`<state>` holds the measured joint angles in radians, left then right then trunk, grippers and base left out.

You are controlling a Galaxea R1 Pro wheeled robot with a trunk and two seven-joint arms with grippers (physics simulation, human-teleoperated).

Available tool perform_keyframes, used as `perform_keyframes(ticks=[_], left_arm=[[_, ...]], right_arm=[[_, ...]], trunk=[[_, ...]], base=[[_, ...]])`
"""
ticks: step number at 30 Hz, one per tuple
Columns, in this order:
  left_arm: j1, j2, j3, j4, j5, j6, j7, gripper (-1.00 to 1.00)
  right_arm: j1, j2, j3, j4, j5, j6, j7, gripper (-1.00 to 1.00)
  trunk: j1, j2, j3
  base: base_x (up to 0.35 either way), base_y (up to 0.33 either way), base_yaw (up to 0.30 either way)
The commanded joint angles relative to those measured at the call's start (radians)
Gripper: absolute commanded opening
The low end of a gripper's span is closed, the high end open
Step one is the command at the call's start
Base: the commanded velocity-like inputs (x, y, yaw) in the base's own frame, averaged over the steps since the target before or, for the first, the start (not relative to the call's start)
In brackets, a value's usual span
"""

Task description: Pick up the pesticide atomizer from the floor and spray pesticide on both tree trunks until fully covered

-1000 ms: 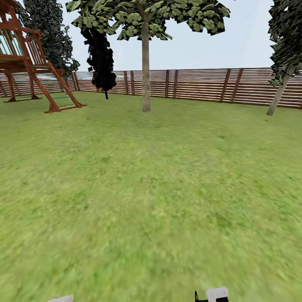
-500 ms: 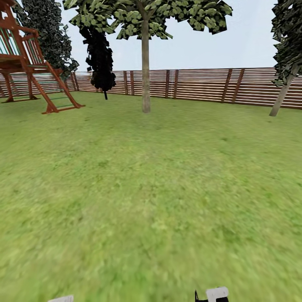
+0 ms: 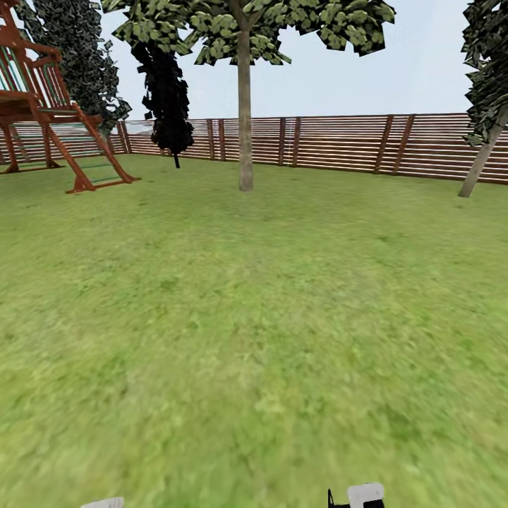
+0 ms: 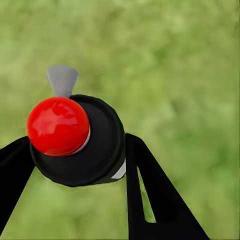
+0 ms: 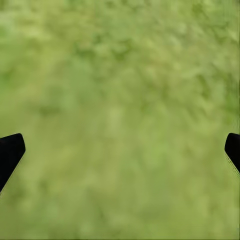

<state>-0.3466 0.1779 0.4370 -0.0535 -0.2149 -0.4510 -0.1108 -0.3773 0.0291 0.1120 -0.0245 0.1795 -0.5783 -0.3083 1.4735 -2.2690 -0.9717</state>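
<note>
In the left wrist view my left gripper (image 4: 75, 156) is shut on the pesticide atomizer (image 4: 97, 145). I see its dark round cap end-on, with a red dot (image 4: 57, 125) and a grey nozzle (image 4: 62, 80). My right gripper (image 5: 120, 155) is open over bare grass, nothing between its fingers. In the head view one tree (image 3: 245, 28) stands straight ahead across the garden lawn (image 3: 254, 317), its trunk (image 3: 245, 120) upright and bare. A second tree's trunk (image 3: 483, 159) leans at the right edge. The paved floor is out of view.
A brown slat fence (image 3: 339, 143) runs behind the trees. A red-brown wooden play frame (image 3: 49, 106) stands at the far left, with near-black cone-shaped trees (image 3: 166, 92) beside it. Open grass lies between me and the trunks. Bits of both arms (image 3: 356, 496) show at the bottom edge.
The whole head view has crept forward: the play frame has slid left and the right tree further right, the middle trunk staying centred. Both grippers are as before.
</note>
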Motion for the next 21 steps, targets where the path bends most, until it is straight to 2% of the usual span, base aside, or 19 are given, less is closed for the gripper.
perform_keyframes(ticks=[1,21], left_arm=[[0.000,0.000,0.000,0.000,0.000,0.000,0.000,-1.00],[0.000,-0.001,-0.001,0.001,-0.001,0.000,0.000,-1.00]], right_arm=[[0.000,0.000,0.000,0.000,0.000,0.000,0.000,1.00],[0.000,0.000,0.000,0.000,0.000,0.000,0.000,1.00]], trunk=[[0.000,0.000,0.000],[0.000,0.000,0.000]], base=[[0.338,0.000,0.000],[0.338,0.000,0.000]])
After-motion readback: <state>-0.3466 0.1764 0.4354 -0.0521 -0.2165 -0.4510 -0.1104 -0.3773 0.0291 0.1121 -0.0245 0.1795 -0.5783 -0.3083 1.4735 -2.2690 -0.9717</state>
